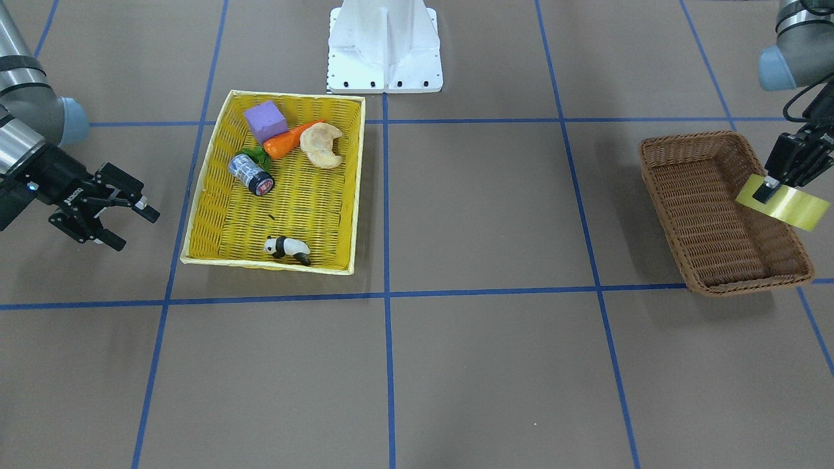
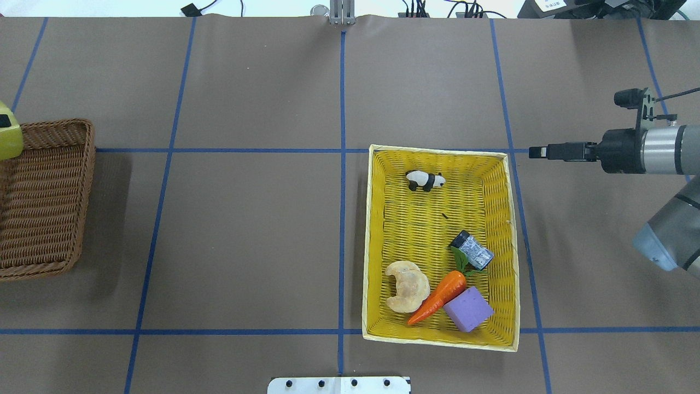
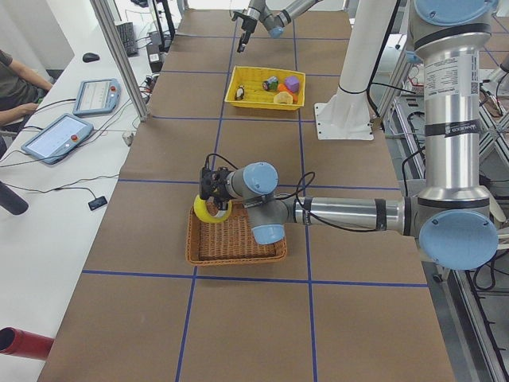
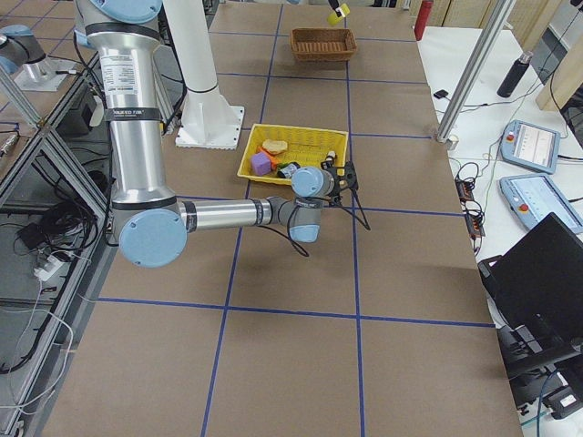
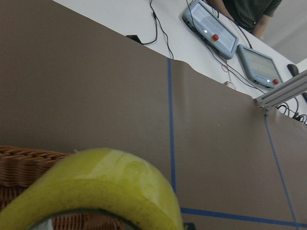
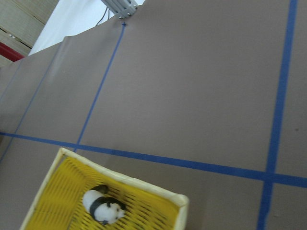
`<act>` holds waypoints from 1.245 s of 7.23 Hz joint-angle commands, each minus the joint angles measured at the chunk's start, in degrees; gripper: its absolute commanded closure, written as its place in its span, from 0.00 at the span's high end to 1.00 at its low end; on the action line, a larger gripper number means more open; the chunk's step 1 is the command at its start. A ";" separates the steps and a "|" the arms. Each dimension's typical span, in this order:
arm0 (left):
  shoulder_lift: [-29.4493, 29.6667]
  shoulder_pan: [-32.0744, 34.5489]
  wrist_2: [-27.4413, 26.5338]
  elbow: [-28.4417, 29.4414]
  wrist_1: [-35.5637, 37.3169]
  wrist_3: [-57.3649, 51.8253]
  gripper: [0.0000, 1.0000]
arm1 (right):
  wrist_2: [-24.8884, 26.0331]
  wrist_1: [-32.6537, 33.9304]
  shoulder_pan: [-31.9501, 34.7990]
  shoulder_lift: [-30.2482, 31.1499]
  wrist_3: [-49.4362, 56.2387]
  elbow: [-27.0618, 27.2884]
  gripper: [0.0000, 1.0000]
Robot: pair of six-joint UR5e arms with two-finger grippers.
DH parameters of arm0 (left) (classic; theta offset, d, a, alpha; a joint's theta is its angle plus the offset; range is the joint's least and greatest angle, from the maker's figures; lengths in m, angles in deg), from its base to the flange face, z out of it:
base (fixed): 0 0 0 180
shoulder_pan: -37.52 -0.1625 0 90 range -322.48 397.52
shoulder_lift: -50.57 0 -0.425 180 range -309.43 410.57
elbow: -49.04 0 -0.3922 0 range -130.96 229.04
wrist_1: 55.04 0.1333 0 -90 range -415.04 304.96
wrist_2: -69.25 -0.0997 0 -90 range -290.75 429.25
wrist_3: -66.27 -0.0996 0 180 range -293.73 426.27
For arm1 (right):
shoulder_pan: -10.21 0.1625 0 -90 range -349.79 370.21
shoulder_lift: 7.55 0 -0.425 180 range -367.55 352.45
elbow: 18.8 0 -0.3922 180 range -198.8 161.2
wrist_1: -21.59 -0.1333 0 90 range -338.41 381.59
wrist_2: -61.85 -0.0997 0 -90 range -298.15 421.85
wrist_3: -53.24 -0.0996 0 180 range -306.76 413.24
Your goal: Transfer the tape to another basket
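Note:
The yellow translucent tape (image 1: 791, 207) hangs in my left gripper (image 1: 773, 187), which is shut on the roll's wall. It is held above the outer rim of the dark brown wicker basket (image 1: 717, 215), which holds nothing. The tape fills the bottom of the left wrist view (image 5: 100, 187), with the basket's rim (image 5: 24, 160) below it. The tape also shows at the overhead view's left edge (image 2: 8, 137), by the basket (image 2: 44, 208). My right gripper (image 1: 137, 230) is open and empty beside the yellow basket (image 1: 215, 195).
The yellow basket (image 2: 506, 246) holds a purple block (image 2: 467, 309), a carrot (image 2: 437, 298), a croissant (image 2: 407, 287), a small can (image 2: 473, 249) and a toy panda (image 2: 425, 179). The robot's white base (image 1: 384, 45) stands behind it. Operators' tablets (image 5: 225, 36) lie beyond the table's edge.

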 commanded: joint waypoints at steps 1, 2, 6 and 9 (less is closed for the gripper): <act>-1.25 -0.07 -0.13 -0.91 8.04 -10.89 0.00 | -0.15 13.55 3.99 0.95 13.21 2.22 0.98; -1.16 -0.33 -0.04 -2.57 14.86 -14.86 0.00 | -0.06 22.33 5.23 0.95 17.10 5.20 0.98; 0.41 -6.37 0.75 -8.30 40.97 -16.48 0.00 | -4.19 40.42 10.07 1.99 29.44 9.71 0.99; 4.02 -10.53 3.81 -7.60 49.56 -17.79 0.00 | -4.72 40.52 9.81 3.32 29.97 9.27 0.99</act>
